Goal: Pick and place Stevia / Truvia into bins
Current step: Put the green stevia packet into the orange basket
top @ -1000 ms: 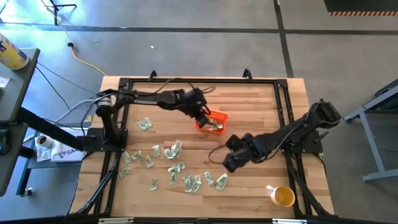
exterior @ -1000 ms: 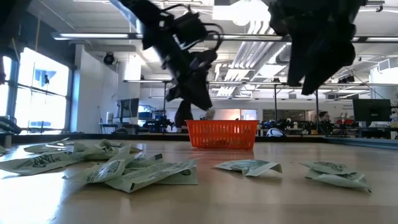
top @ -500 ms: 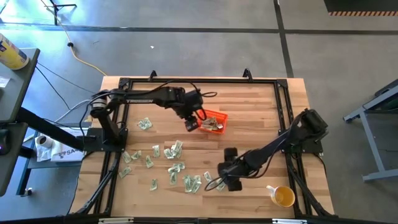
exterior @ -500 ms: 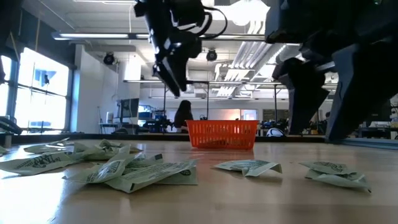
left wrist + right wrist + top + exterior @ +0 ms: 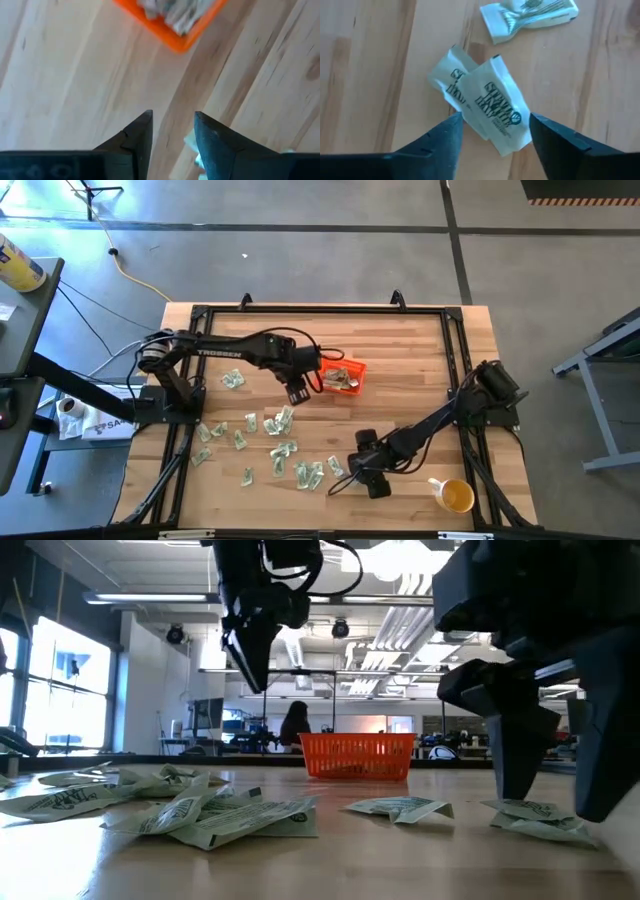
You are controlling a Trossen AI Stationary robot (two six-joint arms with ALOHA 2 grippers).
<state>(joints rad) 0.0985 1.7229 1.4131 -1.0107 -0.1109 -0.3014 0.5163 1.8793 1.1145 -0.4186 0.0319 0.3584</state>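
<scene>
left gripper left basket empty, fingers apart; right gripper dropped, apart astride packet (grab next, prob).

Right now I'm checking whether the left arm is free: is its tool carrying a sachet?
No, the left tool shows only bare wood between its parted fingers, with the orange bin beyond.

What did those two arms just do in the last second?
The left tool pulled back from the orange basket toward the scattered sachets, empty. The right tool swung down to the near-edge sachets and now straddles two overlapping ones, fingers apart. Basket, yellow cup and sachets stayed put.
</scene>
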